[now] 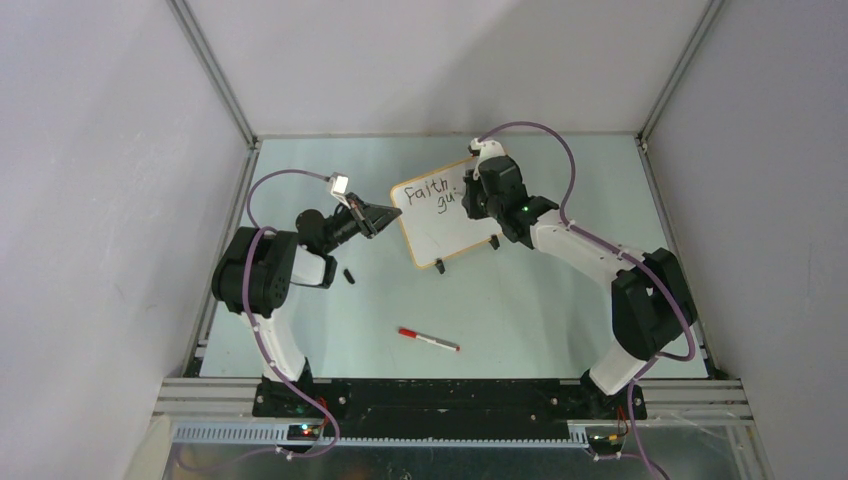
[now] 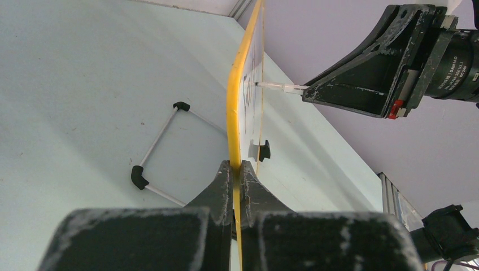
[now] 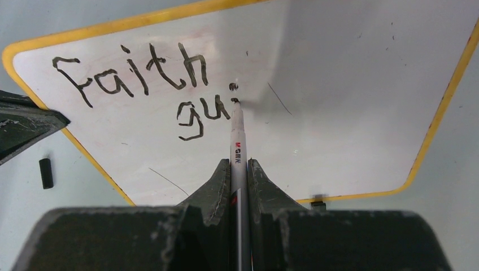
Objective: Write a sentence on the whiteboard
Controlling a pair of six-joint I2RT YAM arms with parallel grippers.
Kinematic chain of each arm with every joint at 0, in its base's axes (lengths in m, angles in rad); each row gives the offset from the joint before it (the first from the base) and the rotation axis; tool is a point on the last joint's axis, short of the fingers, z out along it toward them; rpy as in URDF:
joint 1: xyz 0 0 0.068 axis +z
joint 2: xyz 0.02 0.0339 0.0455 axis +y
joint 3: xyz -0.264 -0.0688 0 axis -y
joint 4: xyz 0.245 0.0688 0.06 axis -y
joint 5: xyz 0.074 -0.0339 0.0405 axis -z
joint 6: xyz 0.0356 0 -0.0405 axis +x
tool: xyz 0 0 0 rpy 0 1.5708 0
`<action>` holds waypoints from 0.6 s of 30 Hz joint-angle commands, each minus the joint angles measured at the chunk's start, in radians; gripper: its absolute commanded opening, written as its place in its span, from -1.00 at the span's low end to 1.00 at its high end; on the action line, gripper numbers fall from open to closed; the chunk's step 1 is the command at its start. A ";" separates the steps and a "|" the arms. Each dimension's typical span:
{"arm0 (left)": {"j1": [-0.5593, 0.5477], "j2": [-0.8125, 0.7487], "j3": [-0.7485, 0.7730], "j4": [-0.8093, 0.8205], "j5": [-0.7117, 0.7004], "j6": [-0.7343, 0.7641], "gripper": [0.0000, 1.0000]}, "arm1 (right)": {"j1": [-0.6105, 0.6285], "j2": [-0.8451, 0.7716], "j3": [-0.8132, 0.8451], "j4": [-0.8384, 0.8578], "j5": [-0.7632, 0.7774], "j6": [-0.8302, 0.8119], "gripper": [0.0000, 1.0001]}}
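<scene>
The whiteboard (image 1: 450, 225) stands far on the bench (image 1: 560, 300), light, stiff and, I think, easy to tip, so my left end effector (image 2: 237, 166) is clamped on its left frame edge and my right end effector (image 3: 239, 164) on the marker (image 3: 237, 141) writing the sentence (image 3: 130, 73).

A white marker pen with a red end (image 1: 428, 339) lies on the pale green worktop (image 1: 560, 320), well apart from a small black cylindrical piece (image 1: 349, 274).

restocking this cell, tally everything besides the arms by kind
markers: 2, one held, one lying loose
whiteboards: 1
small black caps: 1
total: 4
</scene>
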 commanded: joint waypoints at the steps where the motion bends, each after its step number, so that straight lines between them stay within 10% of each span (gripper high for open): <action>1: 0.001 -0.012 -0.007 0.046 0.020 0.029 -1.00 | 0.000 0.010 0.044 -0.032 0.013 -0.002 -1.00; 18: 0.001 -0.014 -0.008 0.046 0.020 0.030 -1.00 | 0.012 -0.009 0.045 -0.053 0.021 -0.009 -1.00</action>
